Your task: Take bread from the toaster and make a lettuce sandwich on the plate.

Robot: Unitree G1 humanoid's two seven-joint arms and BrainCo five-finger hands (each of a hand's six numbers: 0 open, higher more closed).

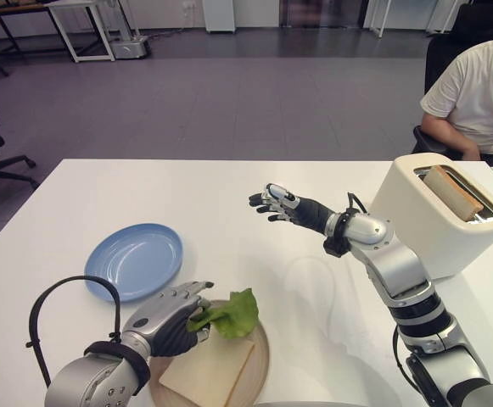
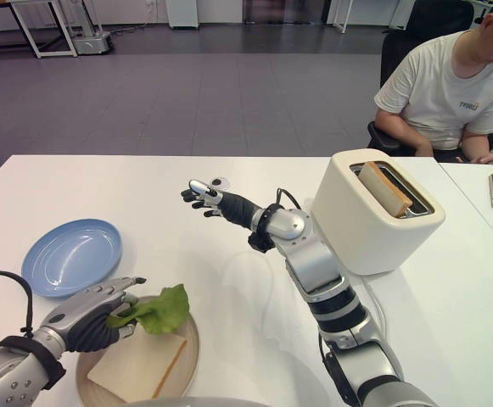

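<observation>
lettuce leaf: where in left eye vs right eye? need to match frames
Left eye view: lettuce leaf lower centre, on the bread slice's far edge, held by the left hand.
Right eye view: lettuce leaf lower left, same arrangement.
Shared landmark: blue plate, up-left of the leaf in both.

The left hand point(image 1: 163, 320) pinches a lettuce leaf point(image 1: 232, 313) above a bread slice point(image 1: 205, 373) lying on a round wooden plate point(image 1: 262, 349), just beside an empty blue plate point(image 1: 136, 259). The right hand point(image 1: 277, 204) hovers over the white table point(image 1: 212, 191), fingers loosely extended and holding nothing, near a cream toaster point(image 1: 433, 225) with a toast slice point(image 1: 451, 192) standing in its slot.
</observation>
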